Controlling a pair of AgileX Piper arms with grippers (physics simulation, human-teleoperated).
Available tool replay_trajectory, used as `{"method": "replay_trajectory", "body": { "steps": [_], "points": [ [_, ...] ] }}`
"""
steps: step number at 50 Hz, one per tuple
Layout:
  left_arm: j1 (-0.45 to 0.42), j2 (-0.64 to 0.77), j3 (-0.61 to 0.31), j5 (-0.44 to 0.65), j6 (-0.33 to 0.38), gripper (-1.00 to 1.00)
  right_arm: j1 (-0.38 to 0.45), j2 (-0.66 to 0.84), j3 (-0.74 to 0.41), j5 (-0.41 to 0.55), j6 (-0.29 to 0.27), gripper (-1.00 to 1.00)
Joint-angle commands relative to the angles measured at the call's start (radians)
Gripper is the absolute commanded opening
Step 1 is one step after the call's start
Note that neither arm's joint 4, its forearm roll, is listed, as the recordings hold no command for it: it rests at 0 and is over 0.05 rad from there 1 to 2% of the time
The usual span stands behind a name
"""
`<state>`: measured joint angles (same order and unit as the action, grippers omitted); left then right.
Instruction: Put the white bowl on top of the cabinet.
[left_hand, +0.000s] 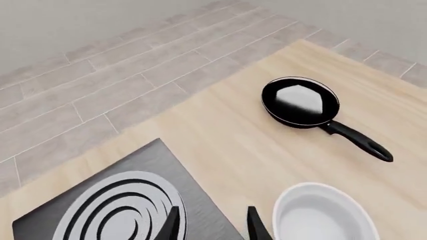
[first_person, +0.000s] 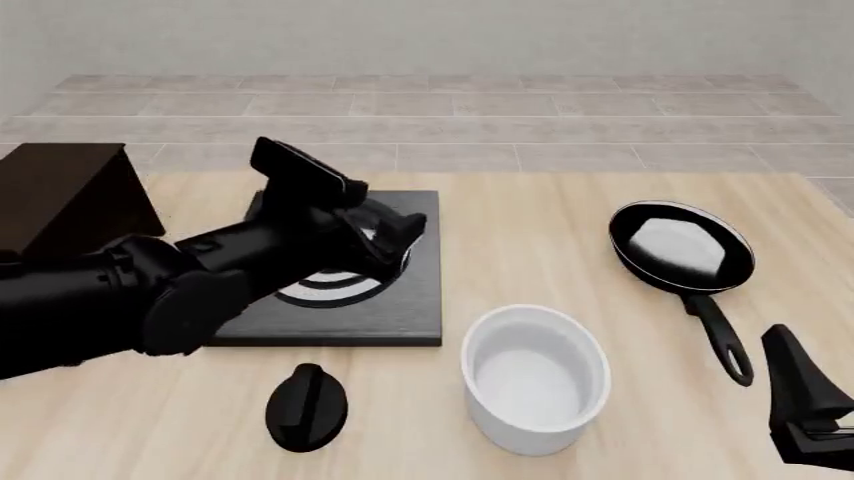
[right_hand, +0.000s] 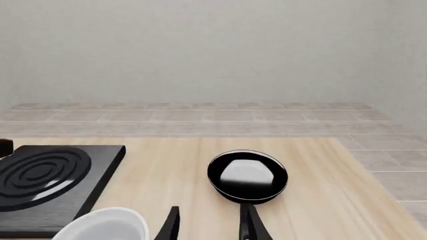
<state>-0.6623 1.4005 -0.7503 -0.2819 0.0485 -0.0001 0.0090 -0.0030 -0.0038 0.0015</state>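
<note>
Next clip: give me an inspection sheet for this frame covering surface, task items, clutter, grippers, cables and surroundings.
Surface: light wooden table, no spills seen.
Task items: deep glossy white round bowl upright and empty near the front edge, ungrasped; dark brown boxy cabinet at far left, what shows of its top is bare.
Clutter: flat black stove plate with silver rings; black frying pan with a white patch inside, at right; small black round knob in front of the stove plate.
Grippers: left gripper open over the stove plate, holding nothing; right gripper open, empty, low at the right.
Cables: nothing seen.
Surroundings: grey tiled floor, plain wall.
</note>
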Motion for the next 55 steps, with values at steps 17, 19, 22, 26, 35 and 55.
{"method": "replay_trajectory", "body": {
  "steps": [17,19,22,26,35,55],
  "points": [
    [-0.055,0.168,-0.128,0.112,0.020,1.00,0.000,0.002,0.001,-0.003,0.000,1.00],
    [-0.059,0.171,-0.127,0.112,0.023,1.00,0.000,0.001,0.000,-0.001,0.000,1.00],
    [-0.071,0.181,-0.130,0.117,0.022,1.00,0.000,0.000,0.000,0.000,0.000,1.00],
    [-0.082,0.191,-0.135,0.121,0.021,1.00,0.000,0.001,-0.001,0.000,0.000,1.00],
    [-0.115,0.222,-0.144,0.122,-0.017,1.00,0.000,0.001,-0.001,0.000,0.001,1.00],
    [-0.142,0.317,-0.161,0.103,-0.031,1.00,0.000,0.001,-0.001,0.001,0.000,1.00]
  ]
}}
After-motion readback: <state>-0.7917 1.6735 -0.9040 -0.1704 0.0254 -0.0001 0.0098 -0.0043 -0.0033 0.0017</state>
